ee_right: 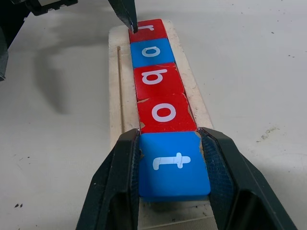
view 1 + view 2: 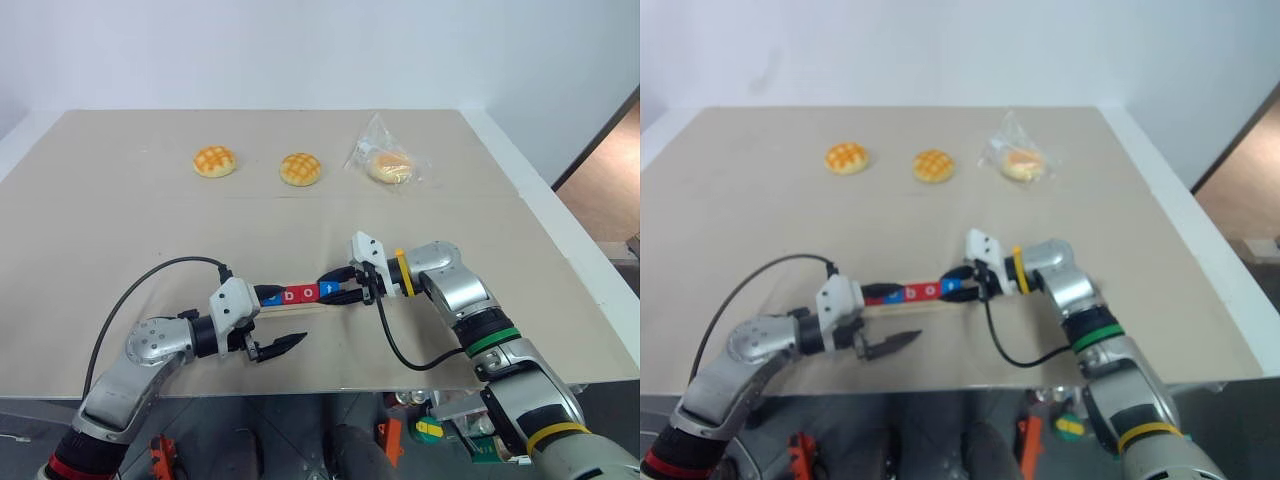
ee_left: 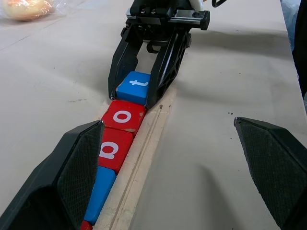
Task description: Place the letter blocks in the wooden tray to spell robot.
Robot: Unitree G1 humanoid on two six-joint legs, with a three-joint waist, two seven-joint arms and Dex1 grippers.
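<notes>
The wooden tray (image 1: pixel 117 91) lies near the table's front edge and holds five letter blocks in a row. They read r (image 1: pixel 147 29) in red, o (image 1: pixel 152 52) in blue, b (image 1: pixel 157 79) in red, o (image 1: pixel 165 113) in red and t (image 1: pixel 173 163) in blue. My right gripper (image 2: pixel 335 291) is shut on the blue t block at the tray's right end, one finger on each side. My left gripper (image 3: pixel 168 124) stands wide open at the tray's left end. One of its fingertips (image 1: pixel 128 14) is at the r block, the other (image 2: pixel 285 347) hangs in front of the tray.
Two round buns (image 2: pixel 214 161) (image 2: pixel 300 168) and a bun in a clear bag (image 2: pixel 388 163) lie at the far side of the table. A black cable (image 2: pixel 150 280) loops from my left wrist. The table's front edge (image 2: pixel 330 388) is just below the grippers.
</notes>
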